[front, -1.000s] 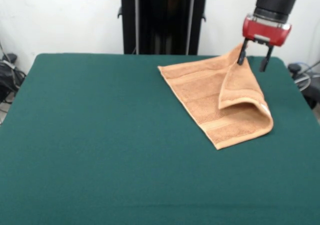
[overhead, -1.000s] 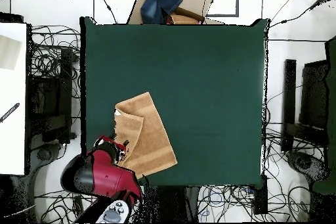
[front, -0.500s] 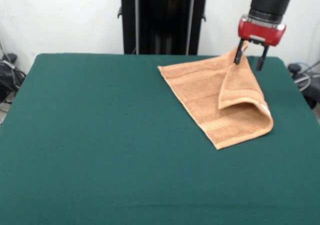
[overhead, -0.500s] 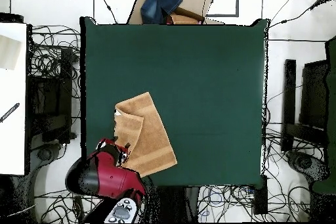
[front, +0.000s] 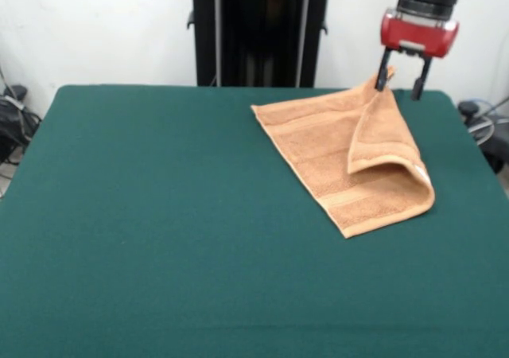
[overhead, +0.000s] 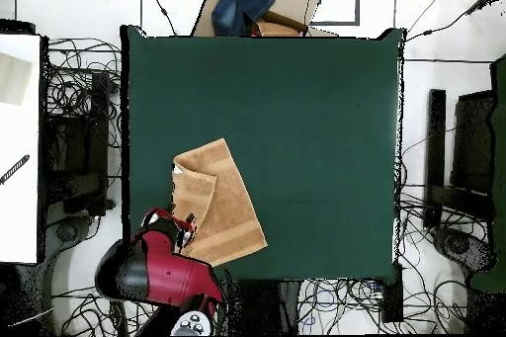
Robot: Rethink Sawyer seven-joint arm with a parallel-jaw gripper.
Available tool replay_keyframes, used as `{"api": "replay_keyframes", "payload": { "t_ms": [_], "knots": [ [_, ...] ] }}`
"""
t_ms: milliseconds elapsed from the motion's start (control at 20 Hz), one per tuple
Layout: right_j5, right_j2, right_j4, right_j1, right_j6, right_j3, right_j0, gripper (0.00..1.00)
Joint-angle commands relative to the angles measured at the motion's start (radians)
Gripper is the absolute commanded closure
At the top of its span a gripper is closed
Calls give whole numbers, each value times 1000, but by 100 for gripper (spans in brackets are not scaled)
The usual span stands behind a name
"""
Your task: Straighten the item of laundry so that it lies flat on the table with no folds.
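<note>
The orange-tan towel (front: 342,155) lies on the green table (front: 159,215) at the far right in the front view, with its right side folded over onto itself. In the overhead view the towel (overhead: 222,205) sits near the lower left table edge. My gripper (front: 400,78) hangs open just above the towel's far corner, the finger on the left in the front view next to the raised tip of the fold. The fingers hold nothing. In the overhead view the gripper's fingers show beside the red arm (overhead: 158,269).
The robot's black pedestal (front: 258,32) stands behind the table's far edge. A cardboard box with blue cloth (overhead: 252,7) lies beyond the table's top edge in the overhead view. Cables (overhead: 74,106) lie around the table.
My gripper has risen a little above the towel's far corner and stayed open. The towel has not moved.
</note>
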Motion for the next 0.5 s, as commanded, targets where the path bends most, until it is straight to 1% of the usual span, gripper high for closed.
{"api": "replay_keyframes", "payload": {
  "t_ms": [50, 200, 300, 500],
  "knots": [
    [116, 55, -13, -24, 161, 24, -26, 0],
    [-6, 145, -69, 56, 189, 37, -114, 0],
    [-82, 184, -108, 114, 214, 36, -158, 0],
    [-167, 257, -197, 191, 243, 34, -252, 0]
  ]
}}
